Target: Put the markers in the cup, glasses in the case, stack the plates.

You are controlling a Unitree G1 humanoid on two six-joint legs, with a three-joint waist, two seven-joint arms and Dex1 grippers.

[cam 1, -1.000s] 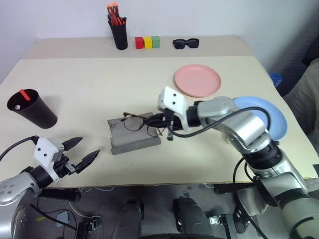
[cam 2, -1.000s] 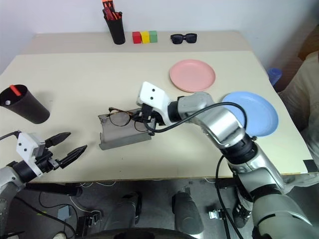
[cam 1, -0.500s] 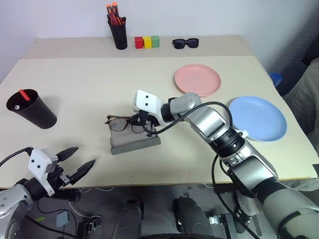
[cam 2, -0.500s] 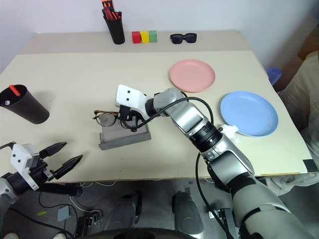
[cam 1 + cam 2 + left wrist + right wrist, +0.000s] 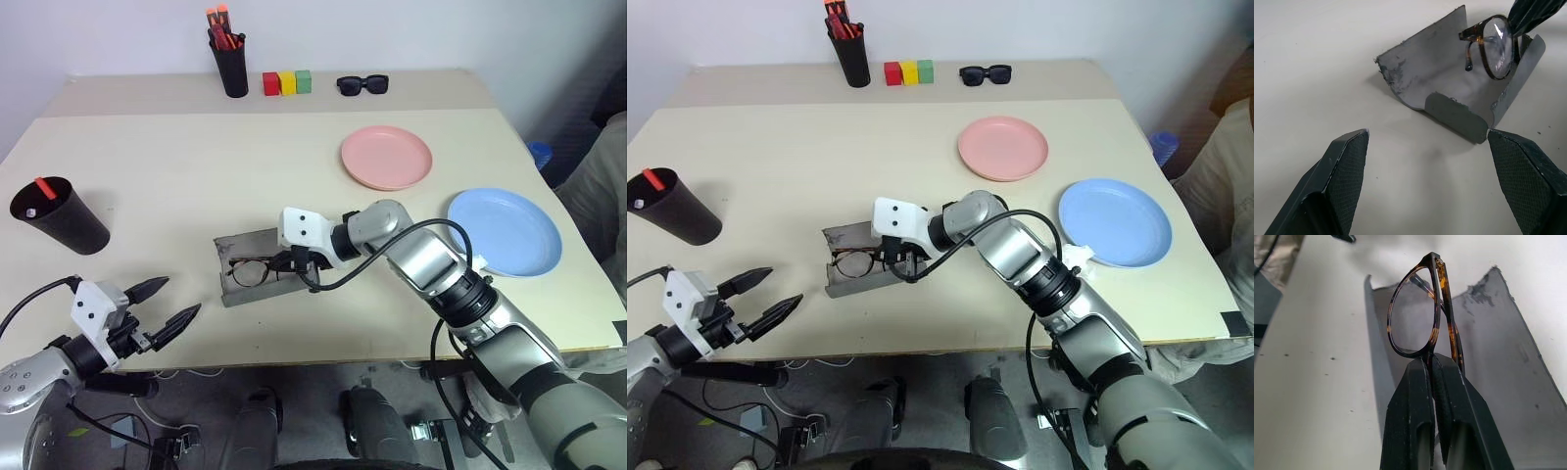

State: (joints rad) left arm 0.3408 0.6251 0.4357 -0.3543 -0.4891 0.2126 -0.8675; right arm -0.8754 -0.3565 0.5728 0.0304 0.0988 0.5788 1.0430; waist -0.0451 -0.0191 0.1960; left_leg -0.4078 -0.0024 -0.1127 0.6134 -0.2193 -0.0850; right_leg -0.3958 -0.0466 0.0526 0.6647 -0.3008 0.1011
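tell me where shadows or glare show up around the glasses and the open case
Left wrist view: the case throws a soft shadow on the table, and a bright glint sits on a lens of the glasses. Right wrist view: even light, no glare, glasses sharp.

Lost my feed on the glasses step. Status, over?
Right pincer shut on the glasses, holding them inside the open case. Left pincer open, near the table's front edge. Nothing in the way.
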